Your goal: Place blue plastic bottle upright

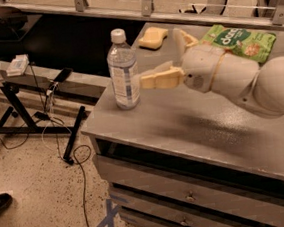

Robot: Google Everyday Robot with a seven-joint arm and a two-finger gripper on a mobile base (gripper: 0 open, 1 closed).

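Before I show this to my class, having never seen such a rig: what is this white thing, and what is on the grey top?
The white jointed limb is a robot's single arm. It ends in a two-fingered tool, its fingers spread open just right of the blue plastic bottle, holding nothing. The one camera looks down on a grey drawer cabinet. The bottle stands upright near its left edge, cap on. Behind it lie a yellow sponge and a green snack bag.
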